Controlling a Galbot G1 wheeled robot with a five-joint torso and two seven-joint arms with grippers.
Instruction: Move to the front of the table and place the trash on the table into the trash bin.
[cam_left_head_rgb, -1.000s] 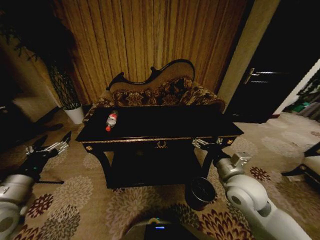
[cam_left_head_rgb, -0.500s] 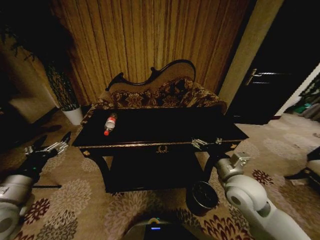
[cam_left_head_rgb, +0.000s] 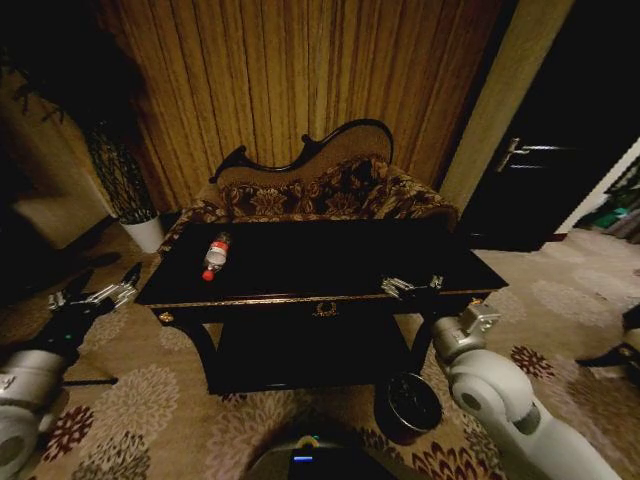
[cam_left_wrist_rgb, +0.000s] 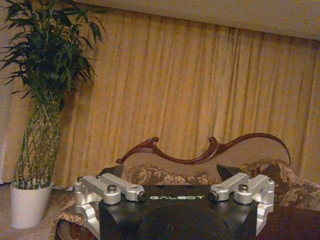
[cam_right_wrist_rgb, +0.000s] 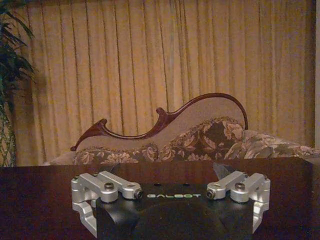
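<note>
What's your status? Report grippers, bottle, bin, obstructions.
Left gripper open, left of table. Right gripper open at front edge. Bottle lying on top; bin on floor. Nothing blocking.

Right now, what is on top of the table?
On the table lies one plastic bottle with a red cap, near its left end. Any small scraps cannot be made out on the dark top.
</note>
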